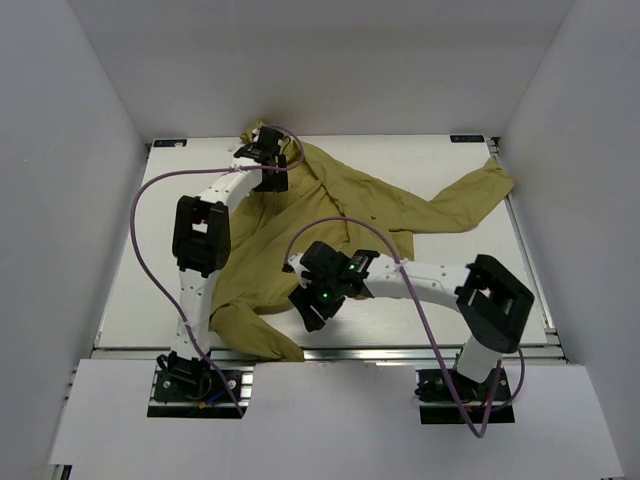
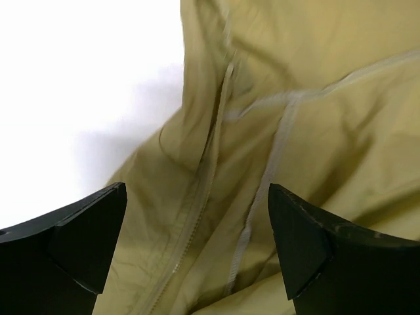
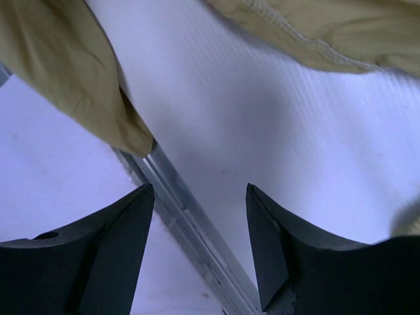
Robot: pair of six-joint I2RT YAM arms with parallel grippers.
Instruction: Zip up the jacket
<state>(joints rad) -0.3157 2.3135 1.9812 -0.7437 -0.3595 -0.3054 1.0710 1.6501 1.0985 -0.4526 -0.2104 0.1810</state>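
At the near edge of the white table, one long sleeve of the olive-yellow thin fabric jacket lies bunched up, its end reaching the thin aluminium rail that borders the tabletop. In the right wrist view that sleeve end droops over the rail at the left, and a stitched hem of the jacket crosses the top of the picture.

Just beside the sleeve, the right gripper points down at bare table. Its two black fingers stand apart with nothing between them, and only rail and white surface show in the gap.

Beyond it, the jacket's body is spread rumpled across the middle of the table, more to the left than the right. The other sleeve stretches away toward the far right corner.

Farthest back, near the far left edge, the left gripper hangs over the jacket's upper end. Its jaws are also spread and grip nothing. Between the black fingers, the left wrist view shows creased fabric with a pale zipper seam running down the centre. Whether the fingertips touch the cloth cannot be told.
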